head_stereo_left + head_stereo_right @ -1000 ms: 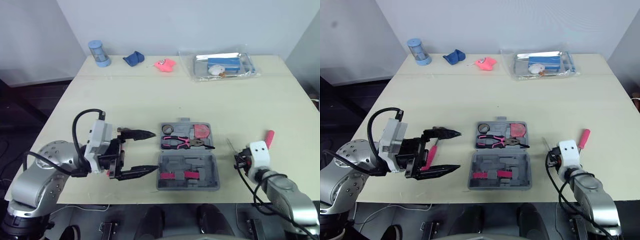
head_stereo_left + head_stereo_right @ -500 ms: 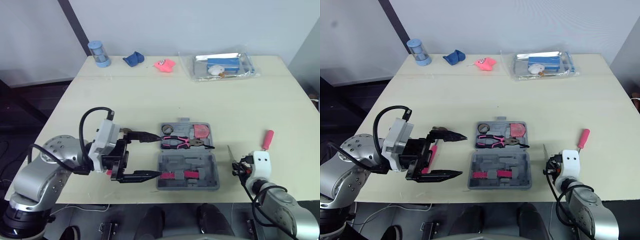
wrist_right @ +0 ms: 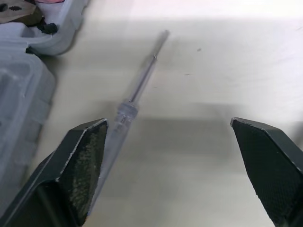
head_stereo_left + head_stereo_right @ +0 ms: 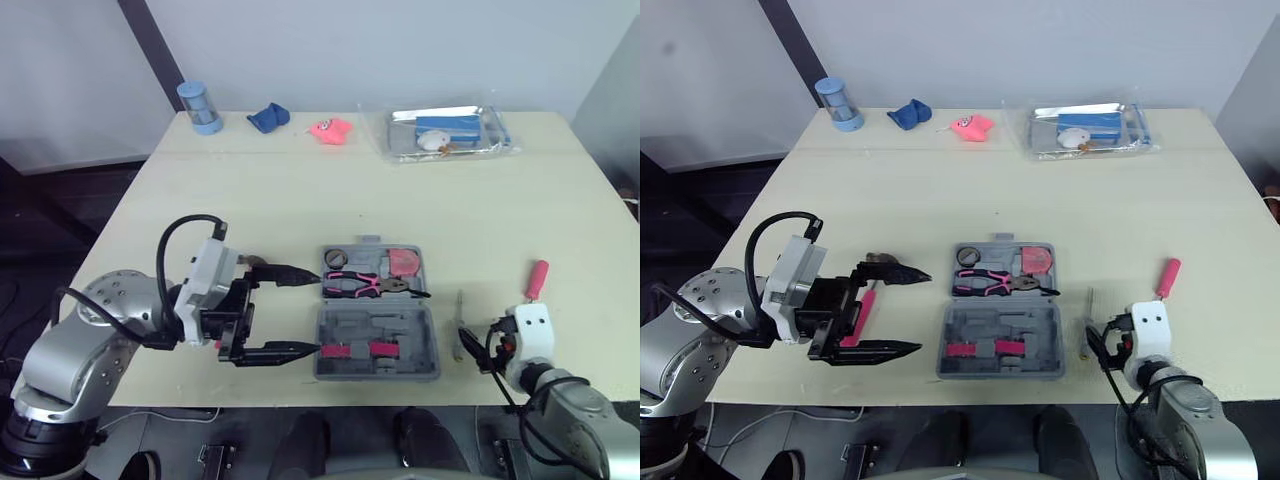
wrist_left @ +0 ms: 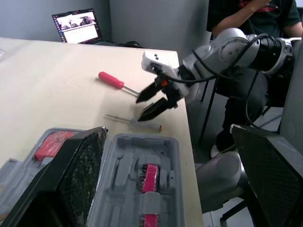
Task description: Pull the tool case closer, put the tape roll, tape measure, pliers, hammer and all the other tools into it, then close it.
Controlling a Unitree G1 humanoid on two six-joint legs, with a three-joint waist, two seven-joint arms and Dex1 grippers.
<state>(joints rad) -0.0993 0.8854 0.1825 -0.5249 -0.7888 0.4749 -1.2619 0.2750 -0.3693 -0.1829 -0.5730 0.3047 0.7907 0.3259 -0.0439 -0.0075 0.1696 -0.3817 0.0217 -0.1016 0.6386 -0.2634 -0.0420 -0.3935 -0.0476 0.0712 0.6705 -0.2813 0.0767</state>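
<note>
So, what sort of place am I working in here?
Probably an office or lab workspace: a plain table, an open laptop and a person seated close by.

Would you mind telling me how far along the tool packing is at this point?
Done: the tool case sits open near the table's front edge, holding the pliers, tape roll and tape measure. In hand: nothing; both are open, the right end effector by the clear screwdriver, the left end effector by the pink-handled hammer. Left: those two, the red screwdriver, then closing the case.
</note>
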